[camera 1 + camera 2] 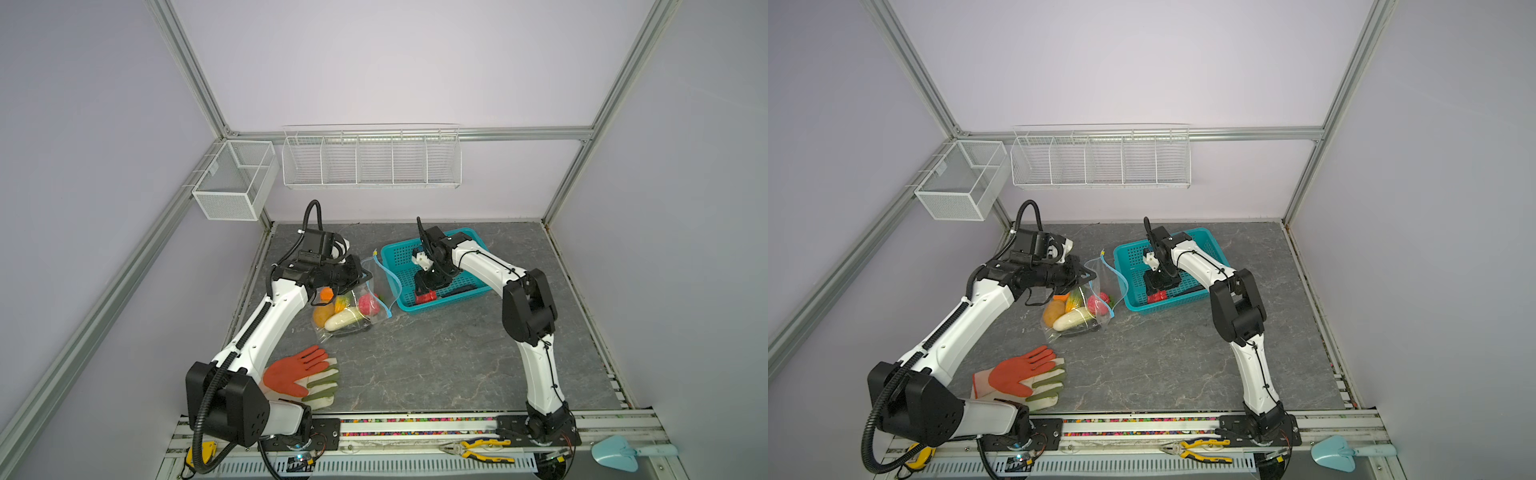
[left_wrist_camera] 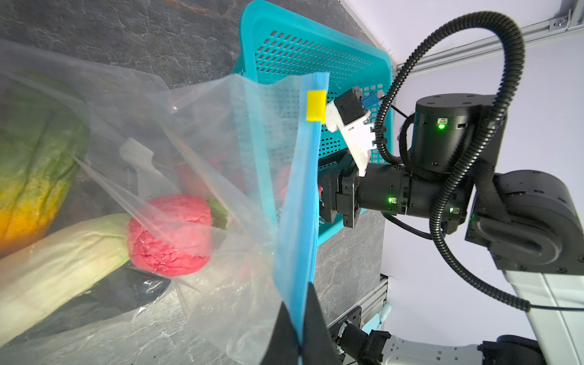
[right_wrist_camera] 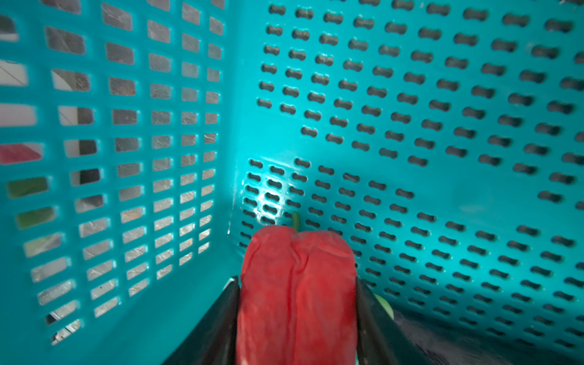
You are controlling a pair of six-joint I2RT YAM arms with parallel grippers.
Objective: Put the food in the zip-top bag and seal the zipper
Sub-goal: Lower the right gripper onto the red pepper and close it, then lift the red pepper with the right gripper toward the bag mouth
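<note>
In both top views a grey marbled tabletop (image 1: pixel 436 357) sits inside lilac walls (image 1: pixel 374 62) hung with white wire racks (image 1: pixel 370 160). The zip-top bag (image 1: pixel 374 282), with food (image 1: pixel 340 320) in it, lies just left of the teal basket (image 1: pixel 401 255), the left gripper (image 1: pixel 365 276) at its raised rim and the right gripper (image 1: pixel 422 291) down in the basket at a red pepper (image 1: pixel 428 297). The left wrist view shows black fingers (image 2: pixel 284 335) pinched tight on the light-blue zipper (image 2: pixel 300 205), its yellow slider (image 2: pixel 316 106) well along the strip from them. In the right wrist view both fingers press the pepper's sides in the basket's corner.

White arms (image 1: pixel 266 324), black joints (image 1: pixel 530 307) — cables (image 2: pixel 516 47) (ribbed)
</note>
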